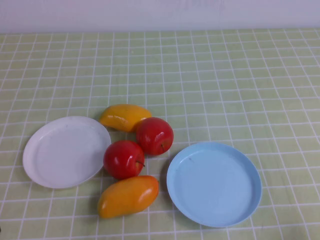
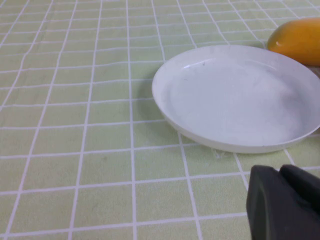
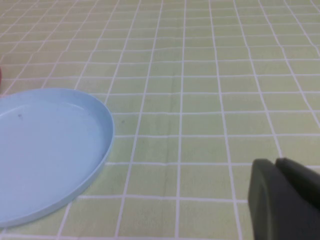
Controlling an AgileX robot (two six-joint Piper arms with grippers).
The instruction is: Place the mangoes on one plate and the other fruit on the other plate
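Observation:
Two orange-yellow mangoes lie on the cloth, one behind the apples and one in front. Two red apples touch each other between the plates. The white plate is bare on the left, and the light blue plate is bare on the right. Neither arm shows in the high view. My left gripper is shut and holds nothing, above the table near the white plate, with a mango beyond it. My right gripper is shut and holds nothing, beside the blue plate.
A green checked tablecloth covers the whole table up to a pale wall at the back. A sliver of red apple shows at the edge of the right wrist view.

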